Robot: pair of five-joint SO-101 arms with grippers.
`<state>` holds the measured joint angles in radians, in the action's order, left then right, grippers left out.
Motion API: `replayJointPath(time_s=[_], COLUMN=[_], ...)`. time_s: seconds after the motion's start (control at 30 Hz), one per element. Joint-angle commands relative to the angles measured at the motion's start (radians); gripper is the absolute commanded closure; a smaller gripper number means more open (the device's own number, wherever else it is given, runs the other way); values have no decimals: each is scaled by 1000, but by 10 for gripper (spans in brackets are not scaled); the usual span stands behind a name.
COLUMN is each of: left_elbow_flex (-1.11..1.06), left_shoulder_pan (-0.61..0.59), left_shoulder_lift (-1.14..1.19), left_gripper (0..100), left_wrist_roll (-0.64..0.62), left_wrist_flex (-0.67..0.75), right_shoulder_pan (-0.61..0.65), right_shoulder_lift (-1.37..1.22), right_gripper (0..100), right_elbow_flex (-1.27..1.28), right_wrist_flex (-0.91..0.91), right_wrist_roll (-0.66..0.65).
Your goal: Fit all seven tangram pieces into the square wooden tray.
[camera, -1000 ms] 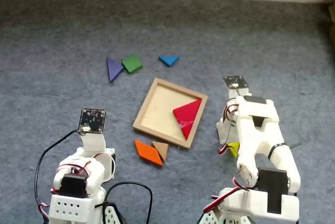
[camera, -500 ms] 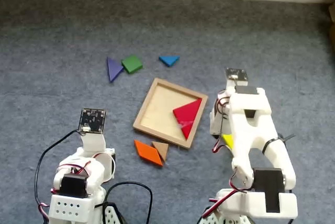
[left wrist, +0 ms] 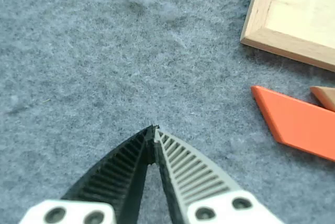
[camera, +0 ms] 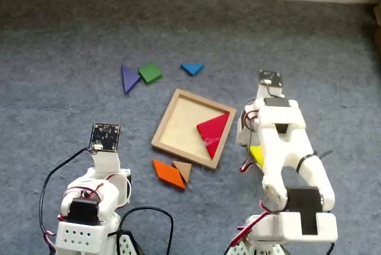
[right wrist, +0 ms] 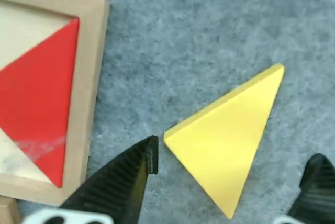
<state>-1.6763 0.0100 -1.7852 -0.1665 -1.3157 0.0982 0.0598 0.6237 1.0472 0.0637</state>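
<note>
The right end effector point(right wrist: 233, 161) is spread wide and holds nothing. It straddles the yellow triangle point(right wrist: 225, 145), which lies flat on the grey felt tabletop point(camera: 71, 34) just outside the wooden tray point(right wrist: 89, 77), on the side where the red triangle point(right wrist: 36, 88) already sits. One finger meets the yellow piece near a corner rather than a flat edge, so closing from here could likely spin it or squeeze it out sideways. A low approach might also shove it against the tray's rim. The piece looks thin, smooth and hard, with sharp points and slanted sides that offer little parallel grip. The left end effector point(left wrist: 153, 132) is closed on nothing, over bare felt near the tray's corner and the orange parallelogram point(left wrist: 298, 124).
</note>
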Motion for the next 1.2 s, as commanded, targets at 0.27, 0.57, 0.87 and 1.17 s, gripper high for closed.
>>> replayJointPath(time_s=[0.27,0.57,0.87,1.17], left_elbow_flex=[-19,-19,-19,-19], left_shoulder_pan=[-12,-12,-12,-12], left_shoulder_lift=[-27,-27,-27,-27], left_gripper=[993,993,993,993], left_wrist_roll=[3,3,3,3], left_wrist_flex=[-6,-6,-6,-6], right_shoulder_pan=[7,-1,-2,-5], right_shoulder_lift=[-140,-70,-67,-67], right_gripper=[604,604,603,603], right_elbow_flex=[-48,-50,-50,-71], right_wrist_flex=[2,-4,-33,-53], right_wrist_roll=[6,15,75,77])
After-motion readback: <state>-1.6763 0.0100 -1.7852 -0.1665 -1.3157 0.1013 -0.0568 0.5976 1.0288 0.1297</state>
